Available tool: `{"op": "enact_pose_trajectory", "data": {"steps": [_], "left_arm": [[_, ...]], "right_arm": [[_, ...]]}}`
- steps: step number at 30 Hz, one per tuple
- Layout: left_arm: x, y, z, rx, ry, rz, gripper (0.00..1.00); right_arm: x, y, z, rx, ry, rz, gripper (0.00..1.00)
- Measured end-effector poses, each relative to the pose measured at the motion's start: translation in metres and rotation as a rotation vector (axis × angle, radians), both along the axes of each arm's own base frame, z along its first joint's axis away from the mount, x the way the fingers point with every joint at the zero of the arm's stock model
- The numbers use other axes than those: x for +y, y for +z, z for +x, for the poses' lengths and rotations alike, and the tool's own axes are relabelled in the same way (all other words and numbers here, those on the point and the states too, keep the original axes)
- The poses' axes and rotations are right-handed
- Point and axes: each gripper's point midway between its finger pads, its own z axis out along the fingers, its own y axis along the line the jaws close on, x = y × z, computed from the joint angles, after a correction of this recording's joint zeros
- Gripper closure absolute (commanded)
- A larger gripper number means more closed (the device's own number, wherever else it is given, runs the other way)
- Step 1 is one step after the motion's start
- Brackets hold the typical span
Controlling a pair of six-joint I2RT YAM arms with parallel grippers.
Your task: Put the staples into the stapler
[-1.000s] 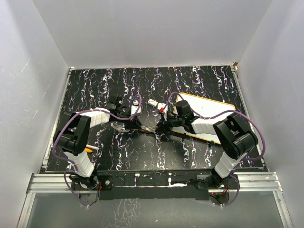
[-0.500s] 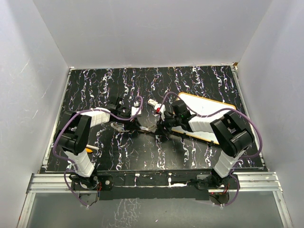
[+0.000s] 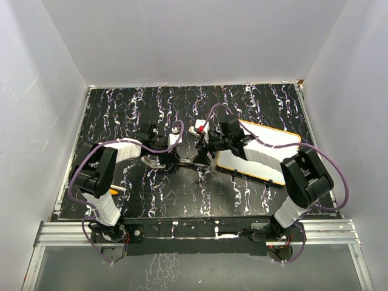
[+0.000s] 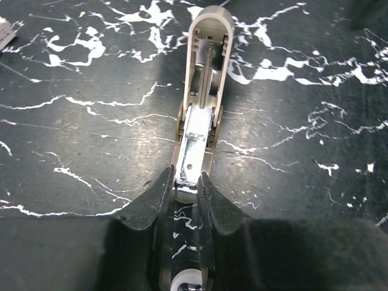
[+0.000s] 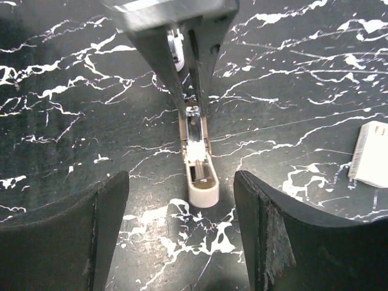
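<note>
Right wrist view: the staples [image 5: 370,154] are seen lying on the surface [image 5: 60,121], off beside the opened stapler [image 5: 197,170].
The strip is judged light and brittle, best taken by its long sides. The stapler's metal channel is clamped by the left fingers [image 4: 145,206]; the right fingers [image 5: 91,230] are spread wide over its pale end, nothing held.

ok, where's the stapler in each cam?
Top external: the stapler lies opened out flat mid-table, slightly left of centre.
Left wrist: centre of frame, running from the bottom edge up to its rounded cream end near the top.
Right wrist: centre, rounded cream end pointing down the frame.
Shared landmark: the left gripper clamped on the stapler, at the bottom in left wrist, at the top in right wrist, and at the stapler's left end in top external.
</note>
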Motion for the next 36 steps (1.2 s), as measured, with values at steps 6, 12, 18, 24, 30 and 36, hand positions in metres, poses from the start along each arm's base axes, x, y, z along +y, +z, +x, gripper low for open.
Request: {"op": "enact_pose_trajectory", "data": {"steps": [6,12,18,24,30,36], "left_arm": [[-0.009,-0.001,0.011,0.024,0.117,0.005,1.0],[-0.03,-0.001,0.021,0.026,0.226,0.02,1.0],[-0.051,-0.005,0.025,0.05,0.347,0.032,0.86],[-0.06,-0.006,0.024,0.033,0.394,0.022,0.63],[-0.061,-0.004,0.015,0.034,0.38,0.021,0.37],[-0.049,0.01,0.008,0.03,0.362,0.05,0.3]], "right_arm": [[-0.019,0.037,0.007,-0.061,-0.047,0.028,0.27],[-0.058,0.064,0.029,-0.105,-0.181,0.033,0.26],[-0.086,0.085,0.038,-0.158,-0.298,0.009,0.25],[-0.101,0.086,0.039,-0.155,-0.359,-0.027,0.24],[-0.105,0.079,0.039,-0.133,-0.378,-0.053,0.22],[-0.101,0.069,0.056,-0.092,-0.392,-0.075,0.19]]}}
